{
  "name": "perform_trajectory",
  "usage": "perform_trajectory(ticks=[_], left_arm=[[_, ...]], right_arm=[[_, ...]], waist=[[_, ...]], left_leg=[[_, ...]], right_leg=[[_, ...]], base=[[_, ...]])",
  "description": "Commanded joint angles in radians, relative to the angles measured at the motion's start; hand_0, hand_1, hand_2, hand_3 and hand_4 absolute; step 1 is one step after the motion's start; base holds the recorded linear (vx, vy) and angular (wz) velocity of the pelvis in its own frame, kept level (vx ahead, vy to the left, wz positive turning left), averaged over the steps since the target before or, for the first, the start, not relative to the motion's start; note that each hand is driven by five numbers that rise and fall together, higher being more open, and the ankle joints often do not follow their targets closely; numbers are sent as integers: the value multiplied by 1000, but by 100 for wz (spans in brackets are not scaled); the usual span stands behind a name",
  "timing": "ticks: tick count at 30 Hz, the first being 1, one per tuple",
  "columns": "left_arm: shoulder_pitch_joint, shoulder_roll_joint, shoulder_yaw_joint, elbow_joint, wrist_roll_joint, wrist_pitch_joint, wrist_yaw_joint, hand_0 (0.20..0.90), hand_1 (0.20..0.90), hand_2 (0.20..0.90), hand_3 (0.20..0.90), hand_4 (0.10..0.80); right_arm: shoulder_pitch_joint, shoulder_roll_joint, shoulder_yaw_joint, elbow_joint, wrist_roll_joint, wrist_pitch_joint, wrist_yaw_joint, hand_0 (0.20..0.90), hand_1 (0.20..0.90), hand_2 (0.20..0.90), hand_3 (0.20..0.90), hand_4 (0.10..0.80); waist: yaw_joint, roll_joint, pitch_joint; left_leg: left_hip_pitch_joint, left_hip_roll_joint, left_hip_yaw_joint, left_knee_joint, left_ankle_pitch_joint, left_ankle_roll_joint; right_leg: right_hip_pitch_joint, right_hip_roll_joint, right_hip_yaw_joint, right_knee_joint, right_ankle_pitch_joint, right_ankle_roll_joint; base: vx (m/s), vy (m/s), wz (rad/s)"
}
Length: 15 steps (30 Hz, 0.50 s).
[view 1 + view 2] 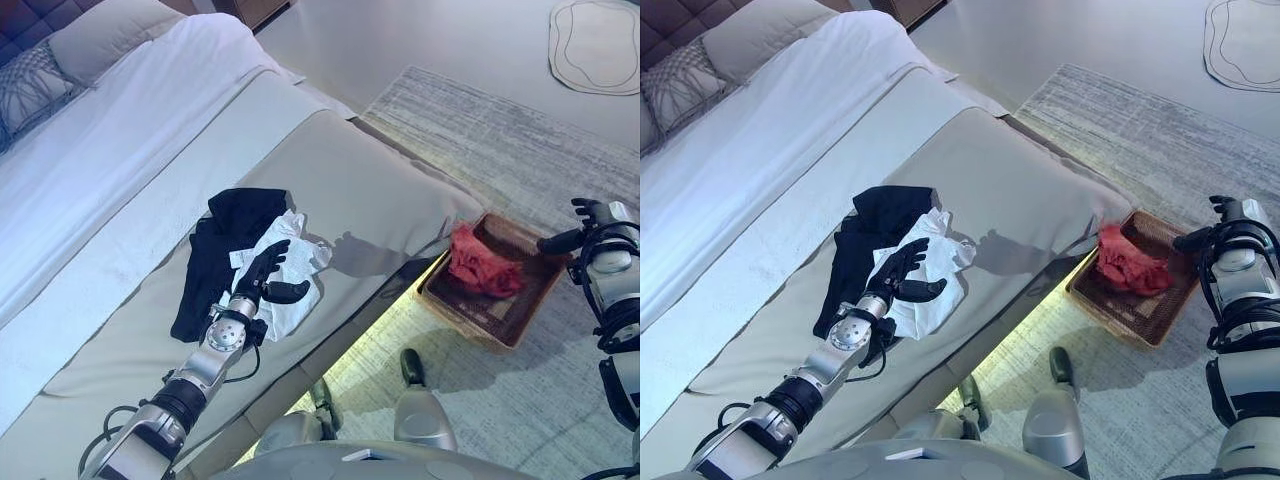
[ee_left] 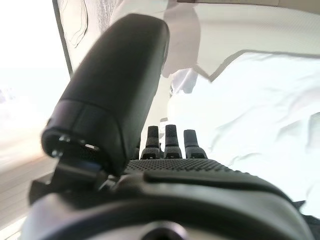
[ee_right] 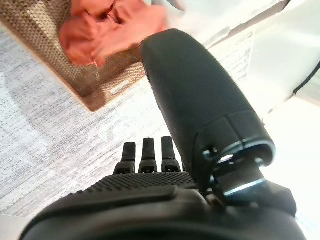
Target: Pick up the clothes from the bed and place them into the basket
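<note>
White garment [image 1: 290,275] under open left hand [image 1: 262,272]

Bare bed [image 1: 380,190] cover separates the clothes [image 1: 285,270] from basket [image 1: 500,330]

Left arm stretched forward, its left hand [image 1: 262,277] spread palm-down with straight fingers and thumb jutting sideways. Right arm raised at the far right, right hand [image 1: 583,226] relaxed, fingers extended, holding nothing.

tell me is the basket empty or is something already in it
Not empty: the basket on the rug already holds a red garment, bunched at one end; the rest of its bottom shows bare.
</note>
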Motion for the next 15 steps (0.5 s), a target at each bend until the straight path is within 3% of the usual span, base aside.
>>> perform_trajectory(ticks=[1, 7, 15], left_arm=[[-60, 66, 21, -41, 26, -88, 23, 900, 900, 900, 900, 800], [-55, 68, 34, -42, 31, -79, 42, 900, 900, 900, 900, 800], [-46, 70, 61, -41, 18, -89, 95, 900, 900, 900, 900, 800]], right_arm=[[-53, -28, 53, -39, -55, -36, -16, 900, 900, 900, 900, 800], [-63, -23, 79, -42, -86, -57, -71, 900, 900, 900, 900, 800], [-203, -2, 168, -219, -104, -55, -181, 900, 900, 900, 900, 800]], waist=[[19, -96, -64], [47, -126, -81], [108, -143, -82]], left_leg=[[72, 30, 19, 7, -100, -55], [79, 35, 0, 7, -98, -49], [51, 21, -55, 7, -88, -45]], right_leg=[[24, 28, -14, 13, -45, -44], [49, 28, -39, 18, -52, -48], [58, 12, -79, 18, -58, -51]], base=[[0, 0, 0], [16, -1, 5], [-27, 30, 13]])
